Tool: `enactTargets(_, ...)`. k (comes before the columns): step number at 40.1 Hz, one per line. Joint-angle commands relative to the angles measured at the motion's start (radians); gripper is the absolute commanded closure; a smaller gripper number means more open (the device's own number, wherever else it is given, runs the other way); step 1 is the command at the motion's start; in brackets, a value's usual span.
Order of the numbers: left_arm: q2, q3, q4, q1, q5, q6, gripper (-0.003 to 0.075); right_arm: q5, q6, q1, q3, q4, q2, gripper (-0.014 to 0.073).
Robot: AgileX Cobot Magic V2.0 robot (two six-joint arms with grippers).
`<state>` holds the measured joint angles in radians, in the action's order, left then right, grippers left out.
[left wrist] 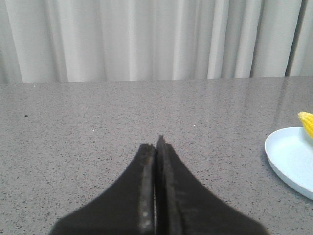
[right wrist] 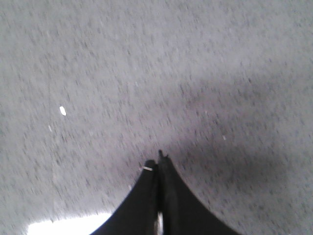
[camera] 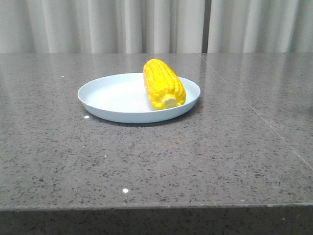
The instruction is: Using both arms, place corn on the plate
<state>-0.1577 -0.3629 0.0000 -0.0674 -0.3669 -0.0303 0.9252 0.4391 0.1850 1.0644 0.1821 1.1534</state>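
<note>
The corn point(camera: 164, 84) lies on the plate point(camera: 105, 95) a little above the middle of the front view, on the plate's right half, its pale stub end turned toward the camera and its length running back toward the far rim. Only a dark bit of the right gripper shows at the right edge of that view.

In the left wrist view the left gripper point(left wrist: 156, 147) sits at the bottom centre, its two black fingers pressed together with nothing between them. The plate's edge and the tip of the corn show at the right edge of the frame, well apart from it.

In the right wrist view, which is blurred, the right gripper point(right wrist: 157, 161) is likewise closed and empty, over bare table point(camera: 156, 161); neither corn nor plate shows there.

The table is grey speckled stone with a faint seam running diagonally at the right of the front view. Pale pleated curtains point(camera: 146, 24) hang behind it.
</note>
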Motion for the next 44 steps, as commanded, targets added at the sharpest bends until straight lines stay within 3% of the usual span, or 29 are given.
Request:
enactTargets(1,-0.012,-0.025,0.000,-0.008,0.081,0.003,0.0741,-0.079,-0.057,-0.006,-0.065,0.013,-0.102,0.0655)
enactTargets(22,-0.012,-0.025,0.000,-0.008,0.081,0.003,0.0741,-0.481,-0.057,-0.006,-0.649,0.123,-0.741,0.0655)
enactTargets(29,-0.012,-0.025,0.000,-0.008,0.081,0.003,0.0741,-0.604,-0.057,-0.006,-0.703,0.125,-0.863,0.0655)
enactTargets(44,-0.012,-0.025,0.000,-0.008,0.081,0.003,0.0741,-0.616,-0.057,-0.006,-0.703,0.125,-0.870,0.0655)
